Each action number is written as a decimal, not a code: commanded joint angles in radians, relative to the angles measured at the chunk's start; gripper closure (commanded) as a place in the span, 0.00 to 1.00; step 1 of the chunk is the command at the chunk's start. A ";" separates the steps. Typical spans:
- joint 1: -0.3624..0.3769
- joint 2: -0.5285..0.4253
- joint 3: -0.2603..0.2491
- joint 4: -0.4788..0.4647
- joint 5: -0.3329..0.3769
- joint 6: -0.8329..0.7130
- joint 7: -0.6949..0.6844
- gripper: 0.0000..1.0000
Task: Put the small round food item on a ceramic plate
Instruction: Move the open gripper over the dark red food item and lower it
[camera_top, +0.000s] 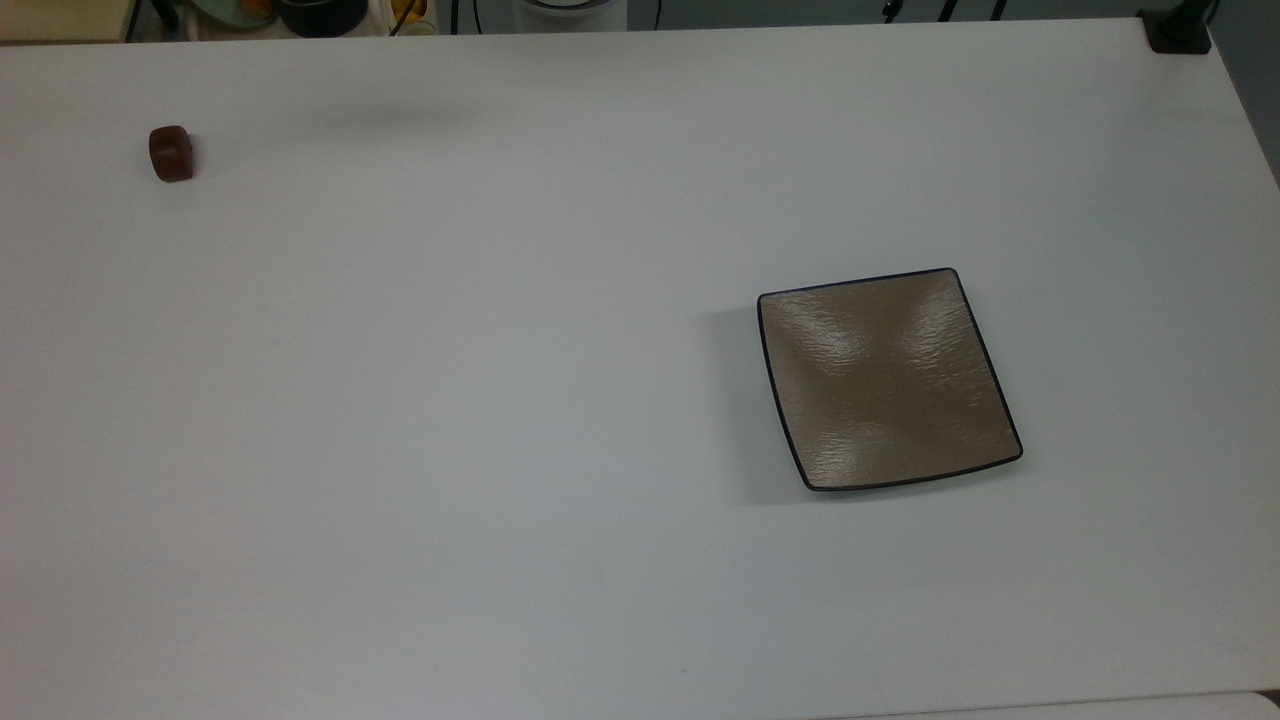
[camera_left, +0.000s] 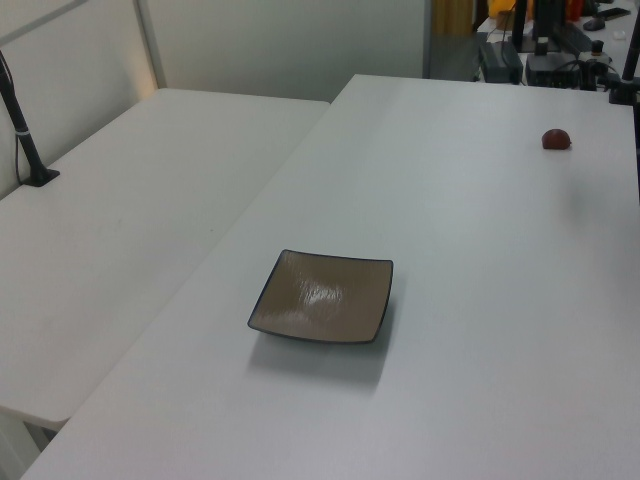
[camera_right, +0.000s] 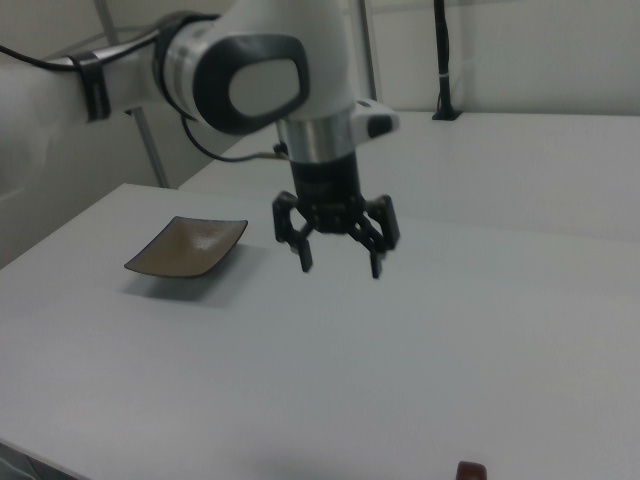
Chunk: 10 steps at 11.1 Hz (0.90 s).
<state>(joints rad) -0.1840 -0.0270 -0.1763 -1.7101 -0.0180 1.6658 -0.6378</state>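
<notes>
- Top view: the food item (camera_top: 171, 153) lies on the white surface (camera_top: 500, 400) at the top view's far left, well apart from the bare plate (camera_top: 888, 380).
- Left view: food item (camera_left: 556, 139) far right, plate (camera_left: 322, 310) centre.
- Right view: the gripper (camera_right: 338, 256) hangs above the surface, fingers (camera_right: 304, 254) spread and empty; plate (camera_right: 187, 247) to its left, food item (camera_right: 471, 470) at the bottom edge.

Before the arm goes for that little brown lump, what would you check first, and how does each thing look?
1. Gripper open and holding nothing: ok.
2. Small round food item lying free on the table, nothing touching it: ok.
3. Ceramic plate bare, ready to receive it: ok.
4. Nothing lying on the table between item and plate: ok.
5. Gripper lined up above the item: not ok, it hangs in the air well away from it in the right view.
</notes>
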 joint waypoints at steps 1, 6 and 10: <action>-0.040 0.001 -0.067 -0.136 -0.007 0.168 -0.085 0.00; -0.086 0.096 -0.135 -0.262 -0.007 0.412 -0.164 0.00; -0.117 0.197 -0.135 -0.330 -0.008 0.593 -0.168 0.00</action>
<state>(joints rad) -0.2889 0.1380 -0.3077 -2.0047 -0.0180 2.1690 -0.7829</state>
